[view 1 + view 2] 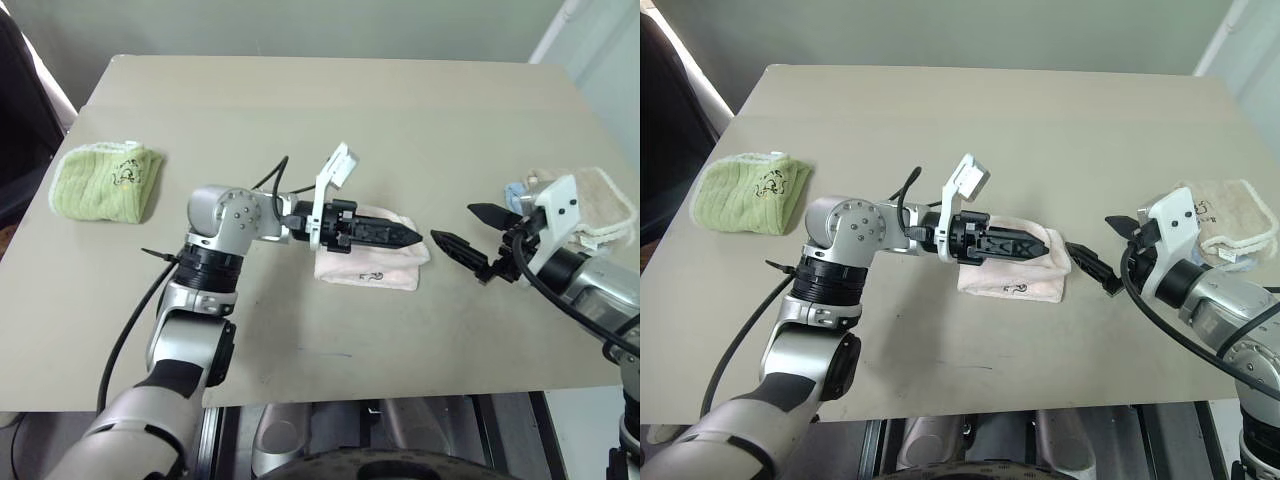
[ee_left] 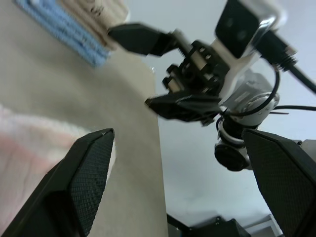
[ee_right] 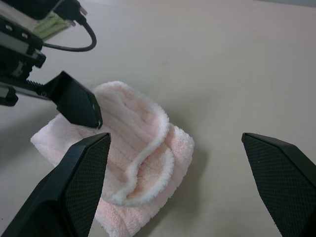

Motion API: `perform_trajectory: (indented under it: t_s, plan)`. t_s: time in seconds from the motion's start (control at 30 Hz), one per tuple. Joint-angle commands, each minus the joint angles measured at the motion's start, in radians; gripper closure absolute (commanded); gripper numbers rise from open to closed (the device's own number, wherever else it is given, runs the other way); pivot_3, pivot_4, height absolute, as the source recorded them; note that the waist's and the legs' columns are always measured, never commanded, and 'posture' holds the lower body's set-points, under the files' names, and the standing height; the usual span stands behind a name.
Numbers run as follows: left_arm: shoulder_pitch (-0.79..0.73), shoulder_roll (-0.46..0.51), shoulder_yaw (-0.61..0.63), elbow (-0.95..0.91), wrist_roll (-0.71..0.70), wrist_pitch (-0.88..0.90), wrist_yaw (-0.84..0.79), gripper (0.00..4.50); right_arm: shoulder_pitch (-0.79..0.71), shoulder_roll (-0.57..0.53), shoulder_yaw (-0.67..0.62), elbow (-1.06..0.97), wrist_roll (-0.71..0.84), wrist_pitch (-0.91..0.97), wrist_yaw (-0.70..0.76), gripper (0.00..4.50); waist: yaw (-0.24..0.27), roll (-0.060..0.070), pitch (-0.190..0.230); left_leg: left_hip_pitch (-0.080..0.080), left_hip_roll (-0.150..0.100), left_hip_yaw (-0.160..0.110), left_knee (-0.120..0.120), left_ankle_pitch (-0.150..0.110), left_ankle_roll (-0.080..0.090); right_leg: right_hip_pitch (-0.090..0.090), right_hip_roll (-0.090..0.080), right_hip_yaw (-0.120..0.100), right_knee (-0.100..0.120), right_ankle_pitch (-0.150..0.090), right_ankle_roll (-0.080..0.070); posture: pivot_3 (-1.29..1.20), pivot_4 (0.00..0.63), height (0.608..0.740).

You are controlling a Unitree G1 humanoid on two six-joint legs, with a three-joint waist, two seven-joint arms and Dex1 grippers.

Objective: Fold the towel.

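From the head views, the pink towel (image 1: 368,262) is lying folded into a small bundle near the middle of the beige table (image 1: 300,120), its black embroidered mark facing the near edge. The left gripper (image 1: 405,236) is hovering just over the towel, pointing toward the robot's right, its fingers released and holding nothing. The right gripper (image 1: 465,232) is waiting just beside the towel's right end — its fingers are spread wide and empty. A green towel (image 1: 108,182) is sitting well apart at the table's left side, and a cream towel (image 1: 600,203) is resting on a blue one (image 1: 514,190) at the right edge. In the left wrist view, the two left fingers (image 2: 84,173) are standing apart, with the pink towel (image 2: 29,158) below them and the right gripper (image 2: 148,69) facing them across the table edge. In the right wrist view, the right fingers (image 3: 84,182) are framing the folded towel (image 3: 133,158) — a white-trimmed edge is curling across its top, and one left fingertip (image 3: 79,103) is hanging just above it.
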Motion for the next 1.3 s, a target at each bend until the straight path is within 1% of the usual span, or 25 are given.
perform_trajectory:
  t_s: [0.03,0.07,0.1,0.17,0.27,0.3,0.37,0.43,0.5,0.6,0.63,0.73,0.8,0.83,0.97,1.03,1.17,1.3]
  plan:
    - [-0.034,-0.015,0.094,-0.024,-0.02,-0.135,-0.013,0.01,-0.028,0.005,-0.053,-0.019,0.042,-0.026,-0.002,0.0,0.0,0.0,0.0,0.0,0.0,0.0,0.0,0.0,0.0,0.0,0.0,0.0,0.0,0.0,0.0,0.0,0.15,0.703]
    - [-0.033,-0.026,0.122,-0.02,-0.015,-0.196,-0.01,0.01,-0.038,0.009,-0.059,-0.018,0.063,-0.023,-0.003,0.0,0.0,0.0,0.0,0.0,0.0,0.0,0.0,0.0,0.0,0.0,0.0,0.0,0.0,0.0,0.0,0.0,0.15,0.703]
    - [-0.028,-0.021,0.122,-0.022,0.012,-0.26,-0.018,0.01,-0.046,0.011,-0.064,-0.016,0.084,-0.021,-0.001,0.0,0.0,0.0,0.0,0.0,0.0,0.0,0.0,0.0,0.0,0.0,0.0,0.0,0.0,0.0,0.0,0.0,0.15,0.703]
    - [-0.001,0.034,0.053,-0.045,0.121,-0.42,-0.078,0.01,-0.061,0.012,-0.069,-0.012,0.121,-0.016,-0.002,0.0,-0.001,0.0,0.0,0.0,0.0,0.0,0.0,0.0,0.0,0.0,0.0,0.0,0.0,0.0,0.0,0.0,0.15,0.703]
    - [0.026,0.089,0.014,-0.027,0.219,-0.578,-0.115,0.01,-0.076,0.003,-0.049,-0.008,0.138,-0.022,0.018,0.0,-0.002,0.0,0.0,0.0,0.0,0.0,0.0,0.0,0.001,0.0,0.0,0.0,-0.001,-0.001,-0.001,0.0,0.15,0.703]
    - [0.041,0.104,0.011,-0.024,0.255,-0.651,-0.119,0.0,-0.09,0.009,-0.035,-0.001,0.143,-0.026,0.021,0.18,-0.002,0.0,0.0,0.0,0.0,0.0,0.0,-0.001,0.001,0.0,0.0,0.0,-0.001,-0.001,-0.001,0.0,0.15,0.703]
    - [0.058,0.116,0.008,-0.018,0.295,-0.74,-0.127,0.0,-0.105,0.016,-0.02,0.01,0.148,-0.032,0.021,0.62,-0.003,0.0,0.0,0.0,0.0,0.0,0.0,-0.001,0.002,0.0,0.0,0.0,-0.002,0.0,-0.001,0.0,0.15,0.703]
    - [0.081,0.128,0.037,-0.033,0.263,-0.754,-0.166,0.4,-0.129,0.023,0.007,0.031,0.133,-0.039,0.024,1.27,-0.004,0.0,0.0,-0.001,0.0,-0.001,0.0,-0.001,0.002,0.0,0.0,0.0,-0.003,0.0,-0.001,0.0,0.15,0.703]
    - [0.101,0.14,0.072,-0.038,0.232,-0.749,-0.178,0.95,-0.158,0.031,0.04,0.057,0.112,-0.05,0.032,1.99,-0.005,0.0,0.0,-0.002,0.0,-0.001,0.0,-0.002,0.003,0.0,0.0,0.0,-0.004,0.0,-0.001,0.0,0.15,0.703]
    - [0.14,0.179,0.063,-0.042,0.246,-0.773,-0.23,2.06,-0.197,0.046,0.083,0.095,0.091,-0.065,0.044,3.11,-0.007,0.001,0.0,-0.002,0.0,-0.001,0.0,-0.003,0.004,0.0,0.0,0.0,-0.005,0.001,-0.001,0.0,0.15,0.703]
    - [0.151,0.187,0.06,-0.046,0.247,-0.783,-0.244,2.37,-0.208,0.051,0.095,0.105,0.086,-0.069,0.048,3.38,-0.008,0.001,0.0,-0.002,0.0,-0.001,0.0,-0.003,0.005,0.0,0.0,0.0,-0.006,0.001,-0.001,0.0,0.15,0.703]
    - [0.195,0.207,0.047,-0.077,0.241,-0.794,-0.282,3.56,-0.254,0.085,0.149,0.151,0.061,-0.087,0.067,4.49,-0.01,0.001,0.0,-0.003,0.0,-0.001,0.0,-0.003,0.005,-0.001,0.0,0.0,-0.008,0.002,-0.001,0.0,0.15,0.703]
    - [0.213,0.193,0.026,-0.054,0.29,-0.866,-0.275,4.28,-0.286,0.117,0.194,0.2,0.02,-0.108,0.075,4.5,-0.009,0.001,0.0,-0.004,0.0,-0.001,0.0,-0.003,0.006,-0.001,0.0,0.0,-0.009,0.005,-0.003,0.0,0.15,0.703]
    - [0.216,0.186,0.019,-0.041,0.31,-0.896,-0.271,4.48,-0.296,0.127,0.207,0.216,0.004,-0.116,0.079,4.5,-0.007,0.001,0.0,-0.004,0.0,-0.001,0.0,-0.004,0.006,-0.001,0.0,0.0,-0.009,0.005,-0.004,0.0,0.15,0.703]
    - [0.235,0.156,-0.048,0.033,0.416,-1.088,-0.293,4.48,-0.355,0.207,0.274,0.333,-0.087,-0.166,0.065,4.5,-0.009,0.002,0.0,-0.004,0.0,-0.001,0.001,-0.004,0.007,-0.001,-0.001,0.0,-0.009,0.008,-0.007,0.0,0.15,0.703]
    - [0.243,0.13,-0.067,0.069,0.443,-1.142,-0.293,4.48,-0.364,0.248,0.308,0.382,-0.13,-0.19,0.065,4.5,-0.01,0.002,0.0,-0.004,0.0,-0.001,0.001,-0.004,0.007,-0.002,-0.001,-0.001,-0.009,0.01,-0.01,0.0,0.15,0.703]
    - [0.27,0.11,-0.097,0.118,0.489,-1.225,-0.306,4.48,-0.338,0.3,0.346,0.427,-0.201,-0.225,0.066,4.5,-0.012,0.002,0.0,-0.007,0.001,-0.001,0.0,-0.004,0.007,-0.005,-0.001,-0.002,-0.009,0.015,-0.006,0.0,0.15,0.703]
    - [0.299,0.09,-0.128,0.157,0.524,-1.302,-0.314,4.48,-0.267,0.341,0.361,0.444,-0.246,-0.256,0.061,4.5,-0.011,0.002,0.0,-0.011,0.001,-0.002,0.001,-0.004,0.007,-0.01,-0.001,-0.002,-0.009,0.015,-0.006,0.0,0.15,0.703]
